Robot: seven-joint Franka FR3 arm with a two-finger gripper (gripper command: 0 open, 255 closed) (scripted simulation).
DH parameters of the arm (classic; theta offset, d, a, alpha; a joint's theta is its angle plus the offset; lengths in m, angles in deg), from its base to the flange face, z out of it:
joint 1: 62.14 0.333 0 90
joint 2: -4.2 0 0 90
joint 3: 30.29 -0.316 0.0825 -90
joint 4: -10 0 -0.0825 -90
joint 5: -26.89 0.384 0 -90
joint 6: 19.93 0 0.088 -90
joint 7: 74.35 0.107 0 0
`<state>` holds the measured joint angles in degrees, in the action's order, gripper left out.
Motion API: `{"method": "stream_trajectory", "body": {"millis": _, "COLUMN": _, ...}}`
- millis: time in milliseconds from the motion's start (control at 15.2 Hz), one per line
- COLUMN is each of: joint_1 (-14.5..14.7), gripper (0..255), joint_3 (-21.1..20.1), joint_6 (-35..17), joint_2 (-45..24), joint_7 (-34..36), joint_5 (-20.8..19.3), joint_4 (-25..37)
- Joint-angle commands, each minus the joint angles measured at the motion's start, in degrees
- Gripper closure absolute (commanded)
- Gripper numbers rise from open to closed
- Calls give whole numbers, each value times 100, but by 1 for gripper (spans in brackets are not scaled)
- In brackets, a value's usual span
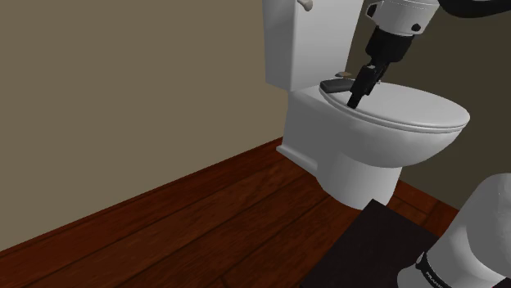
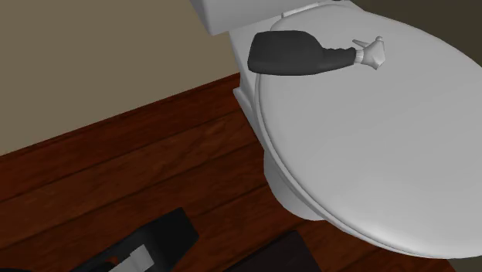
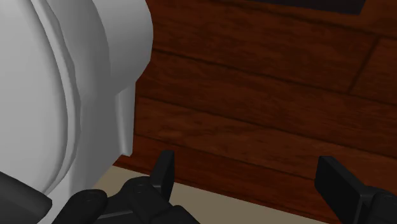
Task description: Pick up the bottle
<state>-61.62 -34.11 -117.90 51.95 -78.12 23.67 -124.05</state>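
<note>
Bottle, dark body with a pale spray head, lay on its side at the rear of a white toilet's closed lid, just before the tank. Its base reached the lid's edge at the second exterior view's left, and the lid's broad surface stretched forward of it. Gripper hung at the bottle's side in the shoulder view, with its fingers spread wide apart and the wooden floor showing in the gap beside the toilet's outer rim.
</note>
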Motion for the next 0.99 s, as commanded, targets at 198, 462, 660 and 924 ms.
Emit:
{"method": "stream_trajectory", "body": {"millis": 198, "joint_1": -36, "gripper": 0, "joint_3": 464, "joint_6": 56, "joint_2": -244, "joint_7": -658, "joint_5": -221, "joint_4": 166}}
{"method": "stream_trajectory", "body": {"millis": 462, "joint_1": -66, "gripper": 0, "joint_3": 1051, "joint_6": 116, "joint_2": -703, "joint_7": -1525, "joint_5": -482, "joint_4": 518}}
{"method": "stream_trajectory", "body": {"millis": 660, "joint_1": -65, "gripper": 0, "joint_3": 1471, "joint_6": 157, "joint_2": -1136, "joint_7": -2171, "joint_5": -635, "joint_4": 874}}
{"method": "stream_trajectory", "body": {"millis": 924, "joint_1": -38, "gripper": 0, "joint_3": 2006, "joint_6": 216, "joint_2": -1822, "joint_7": -3041, "joint_5": -755, "joint_4": 1468}}
